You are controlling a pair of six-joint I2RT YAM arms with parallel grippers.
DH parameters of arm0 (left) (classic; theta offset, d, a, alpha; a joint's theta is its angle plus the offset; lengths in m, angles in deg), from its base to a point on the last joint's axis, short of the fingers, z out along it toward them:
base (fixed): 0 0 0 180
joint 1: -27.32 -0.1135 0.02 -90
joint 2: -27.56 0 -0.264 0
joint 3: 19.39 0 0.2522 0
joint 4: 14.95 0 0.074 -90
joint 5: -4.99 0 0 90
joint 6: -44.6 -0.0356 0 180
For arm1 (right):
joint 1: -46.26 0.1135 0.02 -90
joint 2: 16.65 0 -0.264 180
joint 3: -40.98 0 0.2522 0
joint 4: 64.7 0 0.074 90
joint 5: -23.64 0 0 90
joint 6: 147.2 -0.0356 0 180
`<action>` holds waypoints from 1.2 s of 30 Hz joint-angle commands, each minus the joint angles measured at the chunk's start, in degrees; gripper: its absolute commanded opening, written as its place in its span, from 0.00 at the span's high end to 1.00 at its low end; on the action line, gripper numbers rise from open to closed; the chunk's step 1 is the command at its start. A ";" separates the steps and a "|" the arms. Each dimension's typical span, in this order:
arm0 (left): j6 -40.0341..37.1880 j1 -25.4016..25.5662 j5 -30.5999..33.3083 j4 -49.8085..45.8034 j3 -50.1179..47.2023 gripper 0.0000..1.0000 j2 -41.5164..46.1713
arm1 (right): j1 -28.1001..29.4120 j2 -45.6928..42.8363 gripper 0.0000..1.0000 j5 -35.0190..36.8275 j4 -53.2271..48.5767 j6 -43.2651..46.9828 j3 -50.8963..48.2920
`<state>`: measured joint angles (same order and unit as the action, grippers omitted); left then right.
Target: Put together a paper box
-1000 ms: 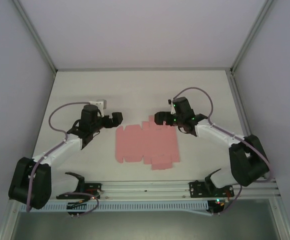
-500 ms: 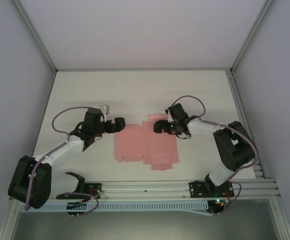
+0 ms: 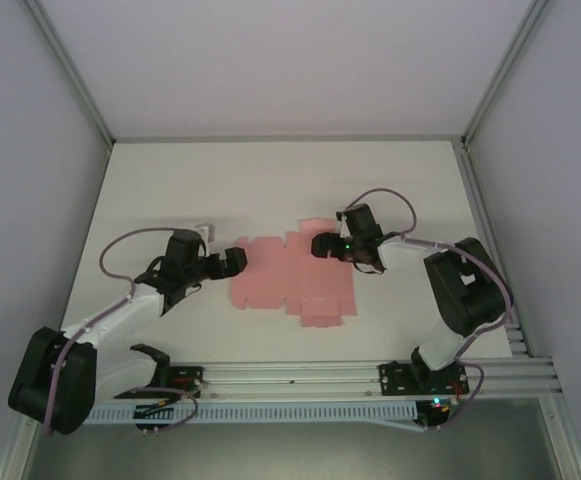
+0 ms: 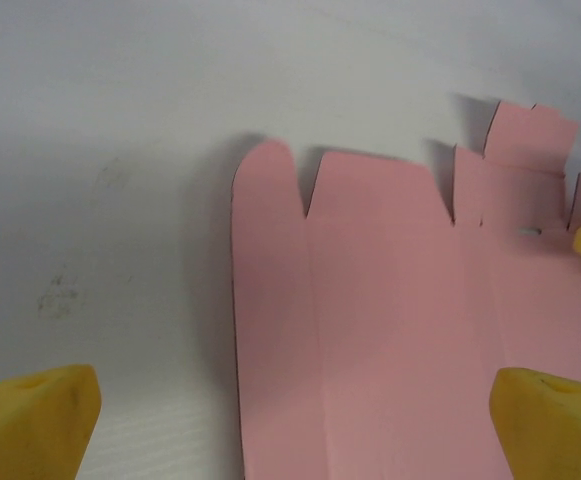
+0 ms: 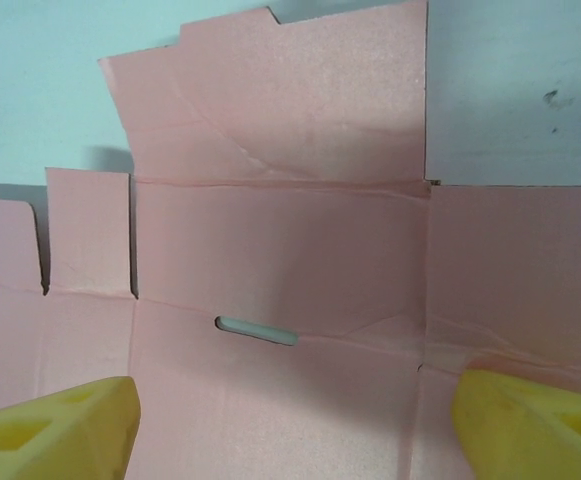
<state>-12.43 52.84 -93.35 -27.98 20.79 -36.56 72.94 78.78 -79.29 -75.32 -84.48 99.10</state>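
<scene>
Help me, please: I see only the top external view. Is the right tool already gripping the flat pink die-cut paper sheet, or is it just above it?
Observer: No grip. In the right wrist view the right tool is open, its yellow fingertips wide apart over the flat pink die-cut paper sheet.
Operator: What lies between the fingertips?
Observer: A short narrow slot, cut on a crease of the sheet.
Operator: And the left tool?
Observer: The left tool is open too. It straddles the sheet's edge: one fingertip over the bare white table, the other over pink paper.
</scene>
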 commanded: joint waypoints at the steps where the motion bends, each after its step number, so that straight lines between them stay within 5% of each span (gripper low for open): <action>1: 1.17 0.32 -2.20 -0.71 -1.36 0.00 -1.10 | -1.71 4.55 0.16 2.52 -8.88 -2.51 -5.57; 14: 0.63 0.37 -16.34 15.67 -1.79 0.01 -14.10 | -1.85 5.54 0.16 3.00 -7.11 -1.20 -6.68; 19: 0.78 0.76 -22.83 22.31 -1.72 0.11 -15.83 | -1.84 5.90 0.16 0.91 -4.67 -0.88 -7.45; 22: 0.95 1.34 -24.97 25.64 -1.20 0.23 -16.13 | -1.80 5.75 0.16 -0.32 -3.93 -0.35 -7.82; 32: -2.76 2.32 -21.45 17.64 5.23 1.00 -14.96 | -0.58 2.46 0.18 -0.02 -2.25 0.73 -8.82; 36: -5.69 2.60 -17.71 12.82 6.86 1.00 -12.34 | -0.62 0.06 0.17 0.34 -3.50 1.89 -7.83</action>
<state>-13.59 54.96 -113.94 -11.55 25.53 -51.62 71.82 77.58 -79.47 -65.24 -82.71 94.01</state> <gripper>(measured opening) 0.056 0.821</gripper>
